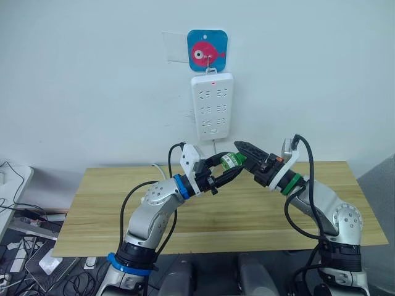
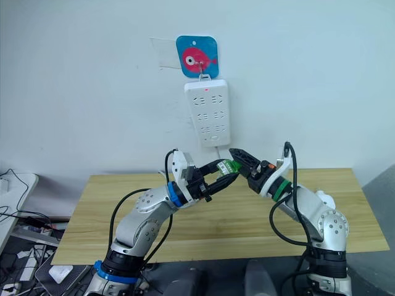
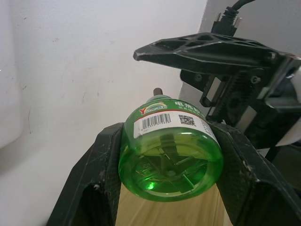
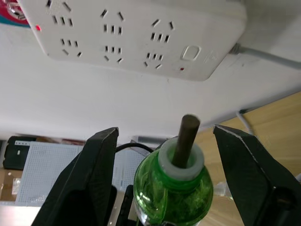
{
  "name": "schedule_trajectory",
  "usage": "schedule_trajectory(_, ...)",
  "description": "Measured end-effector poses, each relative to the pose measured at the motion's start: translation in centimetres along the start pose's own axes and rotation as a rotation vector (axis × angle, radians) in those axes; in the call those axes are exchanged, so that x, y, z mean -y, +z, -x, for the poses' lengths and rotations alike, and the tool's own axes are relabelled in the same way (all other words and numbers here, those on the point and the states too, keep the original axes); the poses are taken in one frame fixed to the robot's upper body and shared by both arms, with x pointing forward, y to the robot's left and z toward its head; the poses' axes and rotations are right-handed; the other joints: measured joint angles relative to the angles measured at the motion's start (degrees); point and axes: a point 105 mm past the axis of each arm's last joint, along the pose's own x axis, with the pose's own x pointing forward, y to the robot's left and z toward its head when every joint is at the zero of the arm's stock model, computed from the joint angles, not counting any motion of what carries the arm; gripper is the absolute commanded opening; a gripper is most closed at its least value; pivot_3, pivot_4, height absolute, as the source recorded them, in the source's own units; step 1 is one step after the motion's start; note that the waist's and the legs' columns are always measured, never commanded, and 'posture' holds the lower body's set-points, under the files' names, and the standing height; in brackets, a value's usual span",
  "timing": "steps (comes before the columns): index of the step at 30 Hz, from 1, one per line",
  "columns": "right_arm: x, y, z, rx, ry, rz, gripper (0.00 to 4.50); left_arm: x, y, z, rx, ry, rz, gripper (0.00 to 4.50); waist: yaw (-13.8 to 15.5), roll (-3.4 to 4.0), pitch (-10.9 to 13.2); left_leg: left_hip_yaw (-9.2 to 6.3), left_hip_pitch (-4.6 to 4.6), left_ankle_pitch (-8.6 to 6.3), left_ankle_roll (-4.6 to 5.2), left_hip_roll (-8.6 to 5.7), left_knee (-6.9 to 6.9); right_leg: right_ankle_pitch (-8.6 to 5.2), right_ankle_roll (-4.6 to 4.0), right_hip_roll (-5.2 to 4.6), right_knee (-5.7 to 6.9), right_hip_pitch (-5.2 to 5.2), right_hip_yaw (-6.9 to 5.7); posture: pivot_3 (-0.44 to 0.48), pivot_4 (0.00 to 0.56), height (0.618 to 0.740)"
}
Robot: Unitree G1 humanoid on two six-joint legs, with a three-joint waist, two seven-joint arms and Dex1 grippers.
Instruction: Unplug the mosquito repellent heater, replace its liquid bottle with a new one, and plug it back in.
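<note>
With the power strip on the wall showing bare sockets, the unplugging is judged done – the green liquid bottle is held above the bench's rear edge in the left gripper's jaws, pinched at its base, while the right gripper's jaws are spread around its wick end – refitting and replugging are left.

green bottle, white power strip, black jaws

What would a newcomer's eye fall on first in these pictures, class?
Most striking is the green liquid bottle, clamped in the left gripper above the wooden table, its dark wick pointing between the open fingers of the right gripper. Behind, a white power strip hangs on the wall under a blue fish hook plate.
</note>
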Motion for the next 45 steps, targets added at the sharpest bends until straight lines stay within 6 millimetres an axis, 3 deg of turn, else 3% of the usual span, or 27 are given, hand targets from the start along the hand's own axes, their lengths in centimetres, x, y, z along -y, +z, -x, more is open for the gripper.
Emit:
schedule_trajectory(4, 0.0, -0.3, -0.2, -0.006, 0.002, -0.014, 3.37, 0.0, 0.0, 0.0, 0.000, 0.000, 0.000, 2.33, 0.0, 0.00, 0.0, 0.03, 0.00, 0.00, 0.00, 0.12, 0.00, 0.01, -0.01, 0.09, 0.00, 0.00, -0.01, -0.091, 0.167, 0.740)
schedule_trajectory(7, 0.2, -0.3, -0.1, -0.005, -0.006, -0.021, 2.86, 0.0, 0.0, 0.0, 0.000, 0.000, 0.000, 2.33, 0.0, 0.00, 0.0, 0.06, 0.00, 0.00, 0.00, 0.17, 0.00, 0.02, -0.03, 0.13, -0.01, 0.00, -0.01, -0.092, 0.167, 0.740)
schedule_trajectory(12, 0.2, -0.4, 0.0, -0.011, -0.008, -0.032, 1.00, 0.0, 0.1, -0.1, 0.003, -0.002, -0.003, 2.33, 0.1, 0.00, 0.0, 0.09, 0.01, 0.00, -0.01, 0.32, 0.00, 0.05, -0.08, 0.25, -0.02, 0.00, -0.02, -0.091, 0.170, 0.740)
schedule_trajectory(18, 0.2, -0.5, -0.1, -0.009, -0.007, -0.038, 0.87, 0.0, 0.2, -0.1, 0.005, -0.003, -0.005, 2.33, 0.1, 0.00, 0.0, 0.13, 0.01, 0.00, -0.01, 0.45, 0.00, 0.10, -0.16, 0.39, -0.05, -0.01, -0.01, -0.089, 0.172, 0.740)
schedule_trajectory(25, -0.1, -0.8, -0.2, -0.021, -0.005, 0.008, 0.87, 0.0, -0.6, 0.3, -0.079, -0.031, -0.031, 4.38, 0.0, 0.00, 0.0, 0.14, 0.02, 0.00, -0.01, 0.54, 0.00, 0.12, -0.20, 0.51, -0.05, -0.01, 0.00, -0.094, 0.177, 0.740)
schedule_trajectory(27, 0.5, -0.1, 0.2, -0.002, -0.049, 0.092, 0.87, -0.4, -1.1, 1.2, -0.144, -0.040, -0.041, 4.50, 0.1, 0.00, 0.0, 0.14, 0.02, 0.00, -0.01, 0.56, 0.00, 0.12, -0.20, 0.55, -0.06, -0.02, 0.00, -0.094, 0.181, 0.740)
schedule_trajectory(32, 4.0, 2.1, 1.6, 0.048, -0.249, 0.454, 0.87, -0.9, -1.2, 2.8, -0.258, -0.072, -0.123, 4.50, 0.1, 0.00, 0.0, 0.20, 0.04, 0.00, -0.01, 0.55, 0.00, 0.12, -0.20, 0.57, -0.09, -0.01, 0.02, -0.094, 0.181, 0.740)
schedule_trajectory(38, 11.5, 3.6, 4.1, -0.030, -0.538, 1.156, 0.87, 0.2, -2.4, 3.2, -0.377, -0.195, -0.163, 4.50, 0.0, -0.02, 0.0, 0.30, 0.12, 0.00, -0.03, 0.58, 0.00, 0.11, -0.18, 0.61, -0.09, -0.02, 0.09, -0.087, 0.176, 0.740)
schedule_trajectory(42, 14.2, 4.7, 4.6, 0.005, -0.627, 1.372, 0.87, 0.7, -2.2, 2.4, -0.375, -0.235, -0.178, 4.50, 0.0, -0.02, 0.0, 0.37, 0.18, 0.00, -0.05, 0.64, -0.02, 0.13, -0.22, 0.62, -0.08, -0.01, 0.19, -0.084, 0.174, 0.740)
schedule_trajectory(45, 15.9, 4.7, 4.3, 0.042, -0.657, 1.387, 0.87, 0.8, -2.1, 2.2, -0.368, -0.234, -0.177, 4.50, 0.0, -0.02, 0.0, 0.38, 0.19, 0.00, -0.06, 0.68, -0.04, 0.15, -0.26, 0.64, -0.07, -0.02, 0.22, -0.073, 0.171, 0.740)
